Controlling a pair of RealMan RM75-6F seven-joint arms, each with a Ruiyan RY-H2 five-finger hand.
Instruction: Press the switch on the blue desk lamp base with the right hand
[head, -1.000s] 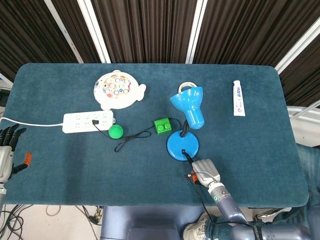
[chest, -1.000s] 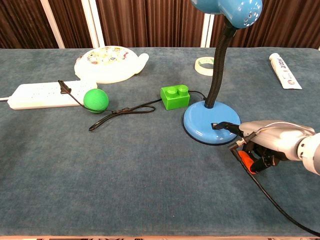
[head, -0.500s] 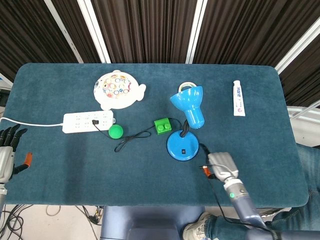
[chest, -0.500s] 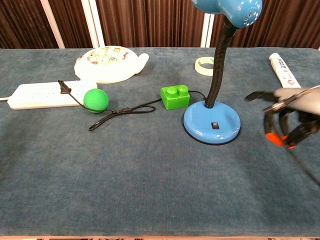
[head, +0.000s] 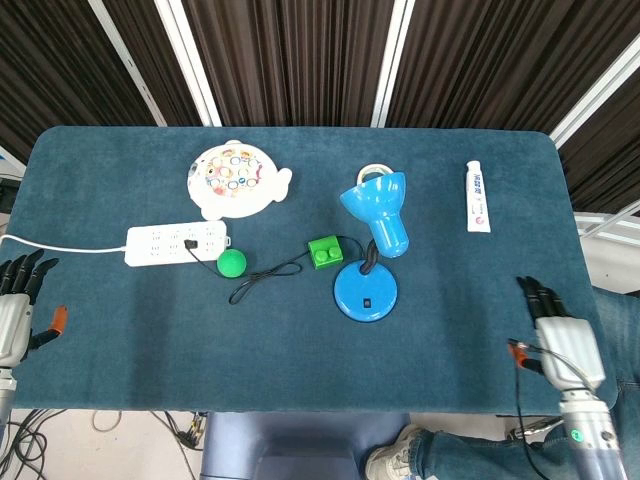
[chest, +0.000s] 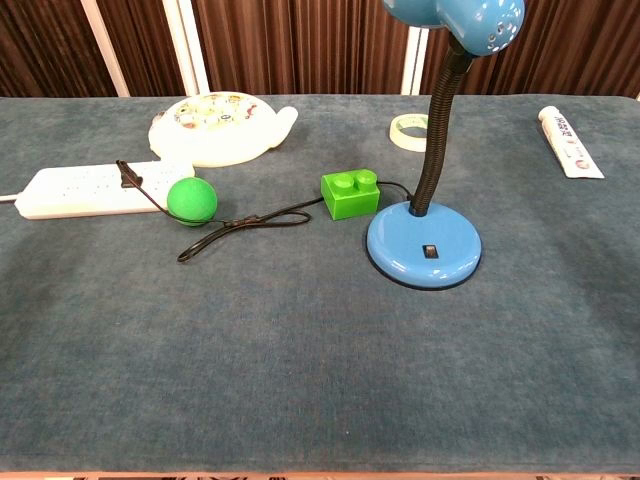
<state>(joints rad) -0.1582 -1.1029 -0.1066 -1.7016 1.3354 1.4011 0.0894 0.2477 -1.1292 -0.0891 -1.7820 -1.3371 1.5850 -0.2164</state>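
The right hand (head: 565, 340), fingers straight, apart and empty, sits well right of the blue desk lamp base (head: 365, 291), whose small dark switch (head: 366, 302) faces the near edge.

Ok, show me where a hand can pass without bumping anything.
Free: the near strip in front of the lamp base, and between the base and the toothpaste. Crowded: from the power strip across ball, cord and brick.
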